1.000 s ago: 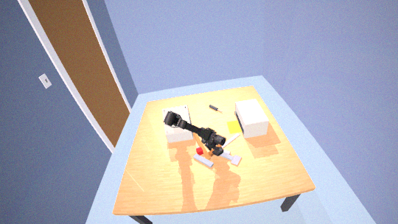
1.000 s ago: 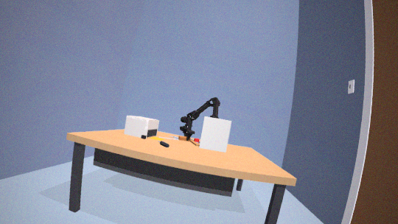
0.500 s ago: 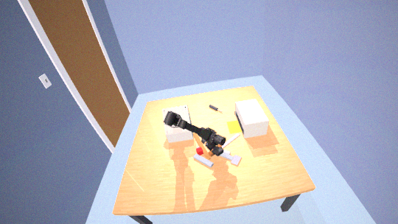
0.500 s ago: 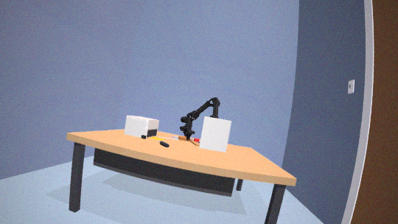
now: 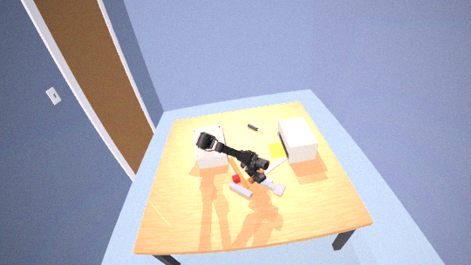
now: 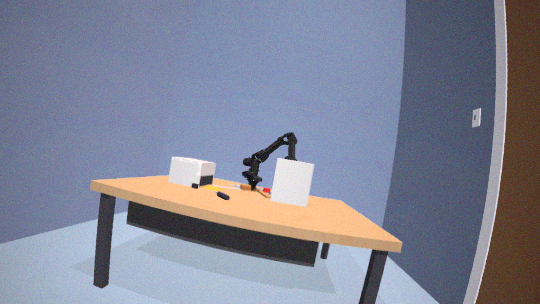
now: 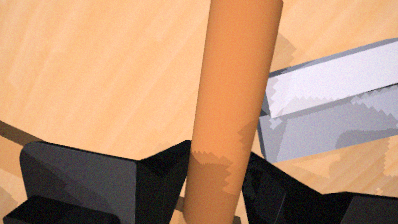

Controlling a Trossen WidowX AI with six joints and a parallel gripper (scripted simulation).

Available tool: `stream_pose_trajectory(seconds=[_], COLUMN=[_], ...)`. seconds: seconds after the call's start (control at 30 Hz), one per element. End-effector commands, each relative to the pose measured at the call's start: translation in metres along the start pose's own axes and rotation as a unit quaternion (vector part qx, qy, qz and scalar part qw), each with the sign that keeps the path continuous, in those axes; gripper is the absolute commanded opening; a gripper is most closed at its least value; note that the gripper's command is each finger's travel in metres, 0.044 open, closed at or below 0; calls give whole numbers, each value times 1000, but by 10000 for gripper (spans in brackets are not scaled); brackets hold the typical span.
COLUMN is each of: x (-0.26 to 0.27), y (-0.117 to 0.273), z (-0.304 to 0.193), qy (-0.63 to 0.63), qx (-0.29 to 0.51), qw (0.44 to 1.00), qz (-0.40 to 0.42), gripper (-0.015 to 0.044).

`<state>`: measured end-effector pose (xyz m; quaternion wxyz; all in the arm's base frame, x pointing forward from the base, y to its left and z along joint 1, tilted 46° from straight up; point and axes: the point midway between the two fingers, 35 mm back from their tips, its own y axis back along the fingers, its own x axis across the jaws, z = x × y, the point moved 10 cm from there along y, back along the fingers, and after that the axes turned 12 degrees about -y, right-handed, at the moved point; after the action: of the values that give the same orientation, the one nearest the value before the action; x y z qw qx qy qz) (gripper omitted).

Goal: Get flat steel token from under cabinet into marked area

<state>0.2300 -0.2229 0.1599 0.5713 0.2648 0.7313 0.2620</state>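
Observation:
My gripper is shut on an orange-brown rod, low over the table's middle. The rod runs forward between the fingers in the wrist view, lying close to the table top. The white cabinet stands to the right, with the yellow marked area in front of it. The steel token is not visible in any view.
A lavender block and a second one lie beside the rod's end. A red cube, a thin white stick and a black marker lie nearby. The arm's white base box stands at the left.

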Motion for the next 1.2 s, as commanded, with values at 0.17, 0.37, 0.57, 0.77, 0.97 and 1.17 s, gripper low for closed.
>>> stream_pose_trajectory(seconds=[0.17, 0.37, 0.57, 0.77, 0.97, 1.17], x=[2, 4, 6, 8, 9, 11], y=[0, 0, 0, 0, 0, 0], z=[16, 25, 34, 43, 52, 61], qy=[-10, -12, -13, -14, -15, -15], qx=[-2, -2, -3, -3, -3, -3], qw=[1000, 1000, 1000, 1000, 1000, 1000], qz=[0, 0, 0, 0, 0, 1], gripper=[0, 0, 0, 0, 0, 0])
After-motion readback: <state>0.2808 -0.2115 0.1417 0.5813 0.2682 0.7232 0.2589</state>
